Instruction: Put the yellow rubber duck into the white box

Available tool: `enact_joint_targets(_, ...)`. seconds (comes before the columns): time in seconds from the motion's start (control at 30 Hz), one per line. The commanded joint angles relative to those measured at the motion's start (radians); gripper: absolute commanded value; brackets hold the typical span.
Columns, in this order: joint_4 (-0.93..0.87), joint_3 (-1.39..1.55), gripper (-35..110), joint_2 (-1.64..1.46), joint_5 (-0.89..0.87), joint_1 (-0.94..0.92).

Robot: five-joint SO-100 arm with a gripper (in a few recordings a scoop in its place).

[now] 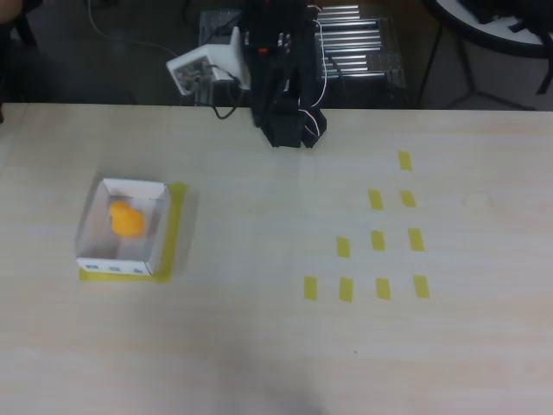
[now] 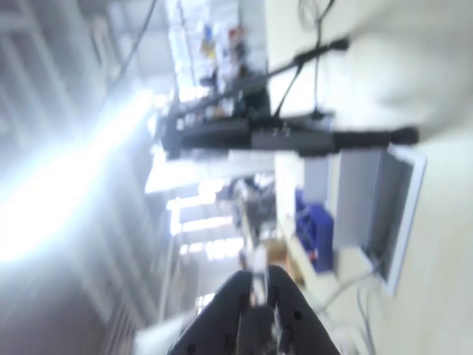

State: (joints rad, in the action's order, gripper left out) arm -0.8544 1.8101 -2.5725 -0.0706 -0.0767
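Observation:
In the overhead view the yellow rubber duck (image 1: 126,219) lies inside the white box (image 1: 157,226), toward its back left part. The box stands on the left of the table with blue marks on its near wall. The black arm (image 1: 281,78) is folded up at the table's back edge, far from the box. In the wrist view, which is blurred and lies on its side, my gripper (image 2: 260,292) points away from the table at the room, its two dark fingers pressed together with nothing between them.
A yellow tape frame (image 1: 175,226) lies under the box. Several short yellow tape strips (image 1: 378,240) mark the right half of the table. A white device (image 1: 200,69) with cables is mounted on the arm near the gripper.

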Motion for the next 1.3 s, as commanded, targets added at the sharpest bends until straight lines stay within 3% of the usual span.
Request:
enact_joint_targets(0.0, 0.069, 0.202, 0, -0.212, -0.035, 0.084)
enact_joint_targets(0.67, 0.169, 1.080, 0, -0.741, -0.097, 0.109)
enact_joint_targets(1.0, 0.212, 1.315, 0, -0.764, -0.118, 0.104)
enact_joint_targets(1.27, 0.107, 1.318, 0, -0.764, -0.153, 0.106)
